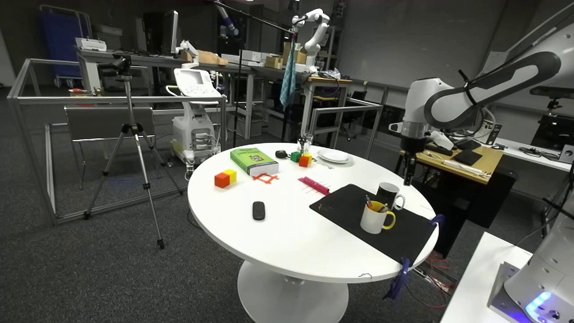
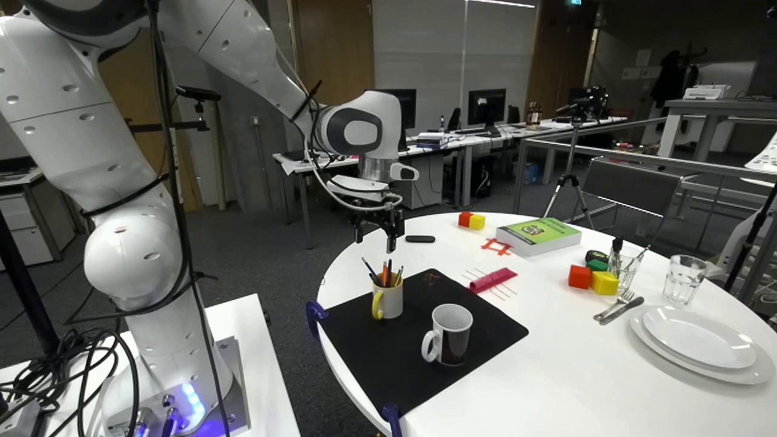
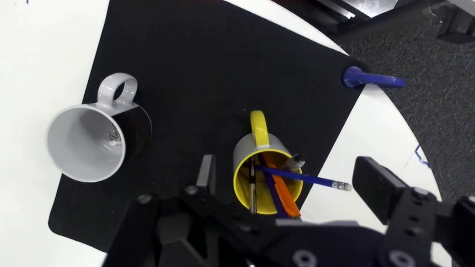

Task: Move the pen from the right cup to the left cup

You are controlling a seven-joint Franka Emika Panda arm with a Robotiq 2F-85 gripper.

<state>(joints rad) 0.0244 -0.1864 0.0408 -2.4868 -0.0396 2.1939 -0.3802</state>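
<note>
The left cup (image 2: 393, 301) is the white mug with yellow inside and a yellow handle. It stands upright, holding an orange pen (image 3: 284, 194), a purple one, a dark slim pen (image 3: 252, 185), a blue pencil (image 3: 315, 179) and a clear-ended stick. Which of these is the pen I cannot tell. The right cup (image 2: 457, 343), black outside with white interior and handle, stands upright nearby; the wrist view shows nothing inside it (image 3: 85, 144). My gripper (image 3: 287, 174) is open and holds nothing. It hangs above table height near the left cup, fingers (image 3: 374, 185) wide apart.
Both mugs stand on a black mat (image 2: 376, 358) held by blue clamps (image 1: 398, 280) at the table edge. Elsewhere on the white round table are a green book (image 1: 254, 160), a dark remote-like object (image 1: 258, 211), a pink item (image 2: 493, 280), coloured cubes, glasses, cutlery and plates (image 2: 698, 337).
</note>
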